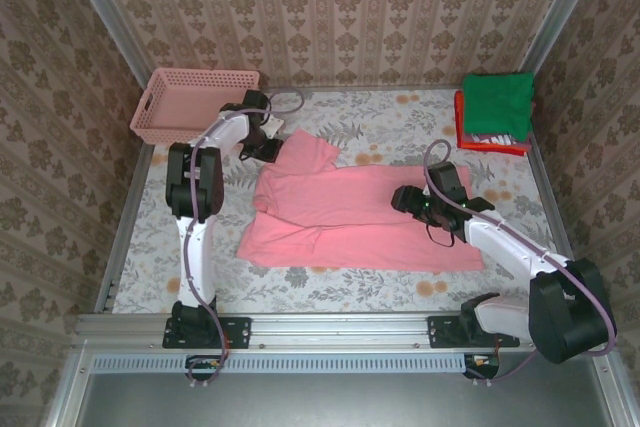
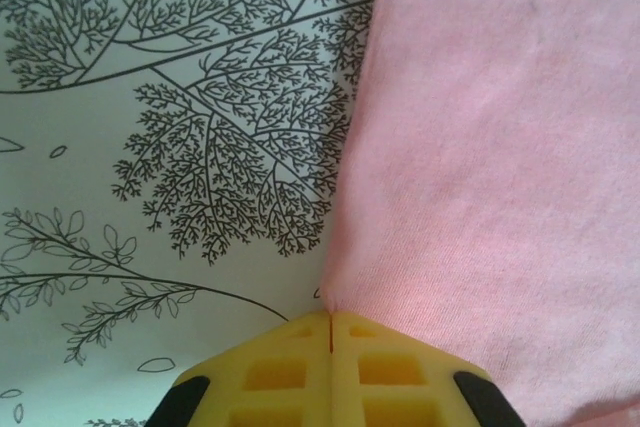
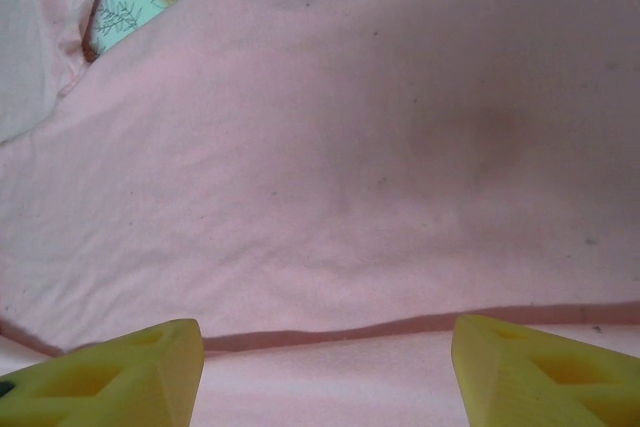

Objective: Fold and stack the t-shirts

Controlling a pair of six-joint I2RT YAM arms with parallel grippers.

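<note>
1. The pink shirt lies spread out in the middle of the bench. It's plain salmon with short sleeves and no print I can see.
2. It isn't totally flat. One sleeve pokes out toward the far left, and the near edge is a longer strip running left to right. On the right wrist cam, a fold line with a darker shadow runs straight across the cloth.
3. The left hand is at that sleeve. On its own cam the yellow pads are pressed tight together, with no gap, right where the shirt's edge meets the tree-print bench cover. I can't tell whether any cloth is actually pinched.
4. The right hand is over the right half of the shirt. Its fingers stand wide apart with nothing between them, just pink fabric underneath.
5. The folded stack is in the far right corner, with green on top and white and red below it.
6. A pink lattice basket sits in the far left corner, just beside the left arm.
</note>
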